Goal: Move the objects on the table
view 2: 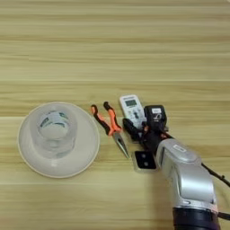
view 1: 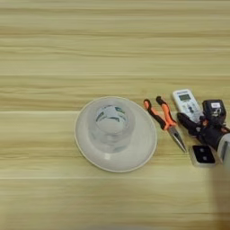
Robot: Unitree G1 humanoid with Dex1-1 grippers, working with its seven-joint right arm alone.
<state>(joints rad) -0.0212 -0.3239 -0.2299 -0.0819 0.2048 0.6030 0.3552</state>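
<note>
Left eye view: roll of clear tape on white plate (view 1: pixel 115 134), mid-bench (view 1: pixel 112 45). Orange-handled pliers (view 1: pixel 164 122) right of plate; white remote (view 1: pixel 187 104) beyond.

Right eye view: hand (view 2: pixel 144 125) over remote's near end, fingers partly closed, grasping it. Small black-and-white square (view 2: pixel 144 161) beside forearm.

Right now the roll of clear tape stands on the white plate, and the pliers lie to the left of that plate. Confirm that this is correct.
Not quite. The roll of clear tape does stand on the white plate, but the pliers lie to the right of the plate, between it and the white remote. Both eye views show this; the left eye view shows it most plainly.
</note>
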